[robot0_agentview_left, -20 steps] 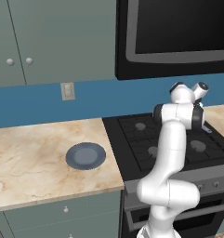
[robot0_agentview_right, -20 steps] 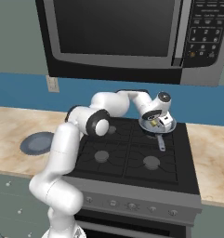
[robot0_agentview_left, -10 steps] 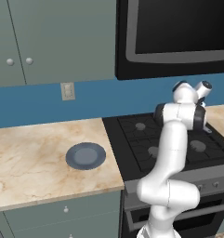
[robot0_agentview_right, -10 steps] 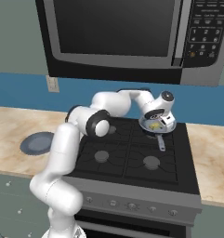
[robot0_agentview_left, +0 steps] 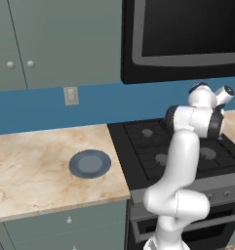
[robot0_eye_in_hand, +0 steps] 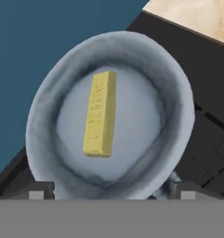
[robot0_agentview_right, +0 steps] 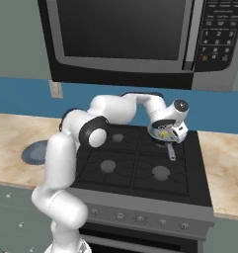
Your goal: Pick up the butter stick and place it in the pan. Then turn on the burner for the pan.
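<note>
The end effector (robot0_eye_in_hand: 111,189) has just spread its jaws wide and grips nothing; beyond its tips the butter stick (robot0_eye_in_hand: 100,113) lies flat inside the pan (robot0_eye_in_hand: 171,100) on the stove's far burner (placement looks done). The burner knob comes next.

The end effector (robot0_agentview_right: 166,134) hangs over the pan (robot0_eye_in_hand: 43,116) with open air under it, the butter stick (robot0_eye_in_hand: 100,114) lies in the middle, bare pan floor all round, and the microwave (robot0_agentview_right: 135,39) hangs above.
</note>
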Available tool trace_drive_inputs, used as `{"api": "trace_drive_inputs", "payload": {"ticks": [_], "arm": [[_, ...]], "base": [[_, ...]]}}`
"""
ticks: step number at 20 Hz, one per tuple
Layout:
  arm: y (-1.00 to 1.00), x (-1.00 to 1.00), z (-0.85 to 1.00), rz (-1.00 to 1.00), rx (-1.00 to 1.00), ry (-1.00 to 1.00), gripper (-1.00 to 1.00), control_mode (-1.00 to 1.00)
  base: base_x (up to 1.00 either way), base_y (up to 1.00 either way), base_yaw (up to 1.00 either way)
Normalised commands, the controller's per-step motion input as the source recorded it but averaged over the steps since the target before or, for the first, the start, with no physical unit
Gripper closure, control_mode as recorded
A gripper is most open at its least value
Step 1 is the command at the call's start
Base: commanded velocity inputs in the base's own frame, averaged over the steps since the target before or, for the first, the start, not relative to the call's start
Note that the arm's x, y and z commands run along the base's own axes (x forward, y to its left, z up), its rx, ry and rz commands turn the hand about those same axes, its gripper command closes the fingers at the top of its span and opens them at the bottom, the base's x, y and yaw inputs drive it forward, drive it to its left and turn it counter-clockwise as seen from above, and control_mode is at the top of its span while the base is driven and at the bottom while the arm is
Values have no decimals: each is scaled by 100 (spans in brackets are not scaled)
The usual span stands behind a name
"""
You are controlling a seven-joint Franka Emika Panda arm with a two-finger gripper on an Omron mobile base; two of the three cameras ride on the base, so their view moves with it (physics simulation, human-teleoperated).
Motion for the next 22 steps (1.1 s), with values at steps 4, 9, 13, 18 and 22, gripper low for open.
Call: {"api": "trace_drive_inputs", "payload": {"ticks": [4, 9, 13, 18, 22], "arm": [[26, -77, 0, 1, 0, -2, -100, -100], [18, -91, 23, 3, -2, -9, -100, -100], [2, -99, 29, 4, -4, -14, -100, -100], [0, -100, 24, 6, -6, -13, -100, -100], [0, -100, 27, 7, -9, -14, -100, -100]], "base": [[0, 0, 0], [0, 0, 0], [0, 0, 0], [0, 0, 0], [0, 0, 0]]}}
